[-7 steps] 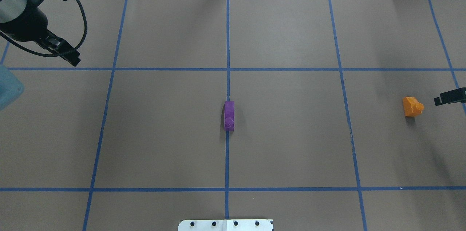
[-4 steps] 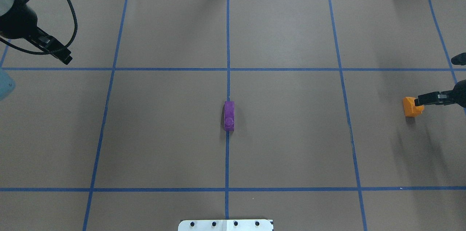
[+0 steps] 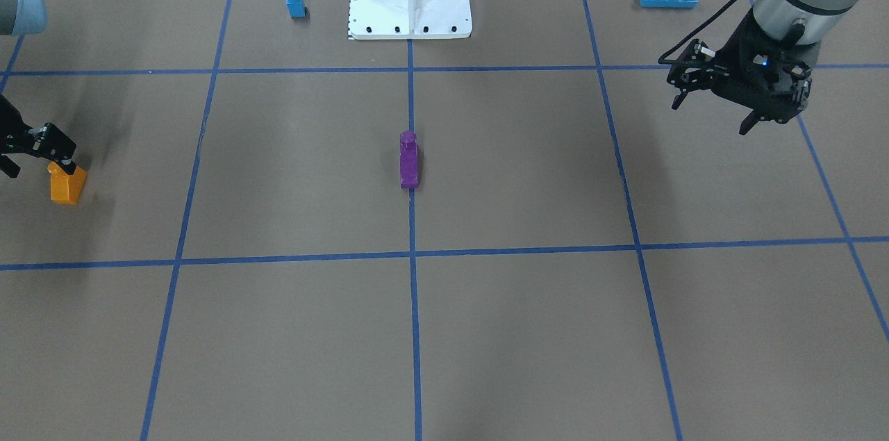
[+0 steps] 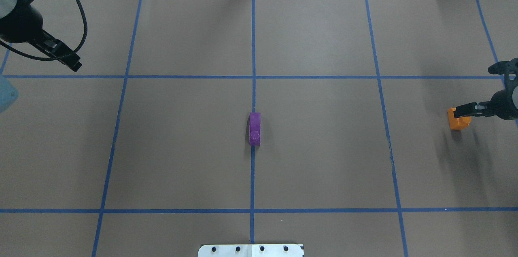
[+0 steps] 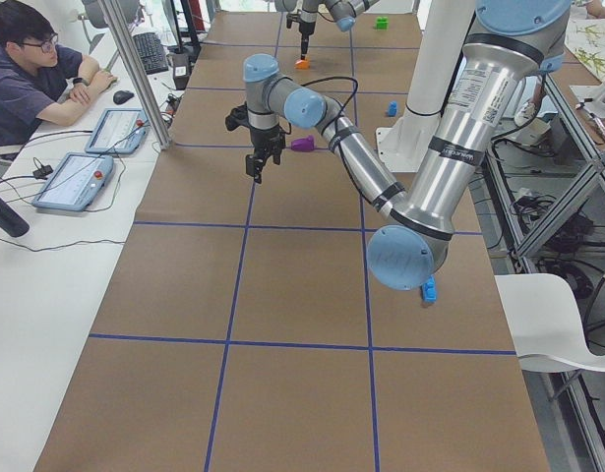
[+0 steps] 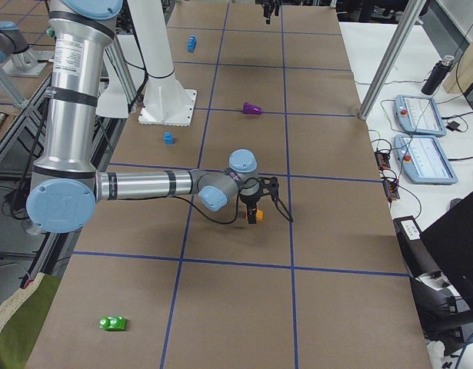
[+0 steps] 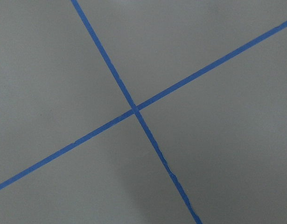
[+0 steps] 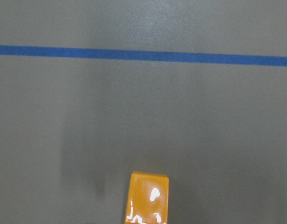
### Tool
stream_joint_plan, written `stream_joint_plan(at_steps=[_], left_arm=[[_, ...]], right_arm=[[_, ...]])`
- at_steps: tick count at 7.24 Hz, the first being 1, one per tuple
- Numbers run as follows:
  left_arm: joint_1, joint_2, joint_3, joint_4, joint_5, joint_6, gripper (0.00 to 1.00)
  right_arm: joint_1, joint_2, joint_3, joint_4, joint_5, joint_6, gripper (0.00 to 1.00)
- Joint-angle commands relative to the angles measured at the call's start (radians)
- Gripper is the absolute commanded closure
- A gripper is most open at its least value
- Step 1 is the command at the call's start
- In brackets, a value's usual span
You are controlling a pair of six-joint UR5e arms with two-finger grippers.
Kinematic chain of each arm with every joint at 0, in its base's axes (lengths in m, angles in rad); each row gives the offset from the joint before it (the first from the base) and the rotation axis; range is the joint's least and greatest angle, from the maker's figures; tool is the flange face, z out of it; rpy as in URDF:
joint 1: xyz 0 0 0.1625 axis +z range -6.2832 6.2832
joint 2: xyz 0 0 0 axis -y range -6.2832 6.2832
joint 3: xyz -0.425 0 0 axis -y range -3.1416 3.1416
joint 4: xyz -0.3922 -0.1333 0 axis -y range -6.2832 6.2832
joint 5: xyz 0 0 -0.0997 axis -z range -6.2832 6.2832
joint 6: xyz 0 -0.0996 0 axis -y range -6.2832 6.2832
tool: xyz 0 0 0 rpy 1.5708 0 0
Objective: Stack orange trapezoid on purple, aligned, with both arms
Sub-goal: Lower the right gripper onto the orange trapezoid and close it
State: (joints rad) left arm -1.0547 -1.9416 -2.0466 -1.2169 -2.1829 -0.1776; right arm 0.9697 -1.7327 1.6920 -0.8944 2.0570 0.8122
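1. Arrival at the orange block: right pincer, a second ago out by the right edge of the overhead view and clear of the block, now reaching over its top.
2. Reads as the start of the pickup; nothing lifted yet, stacking not begun.
3. Jaws apparently apart in the front view, with the block just beneath them at that frame's left edge, seemingly not yet gripped.
4. Purple block unmoved at frame centre on the middle tape line, well apart from the orange one.
5. Left pincer parked upper left, barely shifted; jaws apart.
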Motion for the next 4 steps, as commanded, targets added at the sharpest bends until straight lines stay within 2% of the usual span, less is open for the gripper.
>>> stream_joint_plan(at_steps=[1,4], left_arm=[[0.002,-0.003,0.002,-0.003,0.0,-0.002,0.0],[0.002,-0.005,0.0,-0.003,0.0,-0.002,0.0]], right_arm=[[-0.038,0.007,-0.006,0.0,-0.017,0.048,0.24],[-0.06,0.01,-0.008,0.0,-0.031,0.068,0.26]])
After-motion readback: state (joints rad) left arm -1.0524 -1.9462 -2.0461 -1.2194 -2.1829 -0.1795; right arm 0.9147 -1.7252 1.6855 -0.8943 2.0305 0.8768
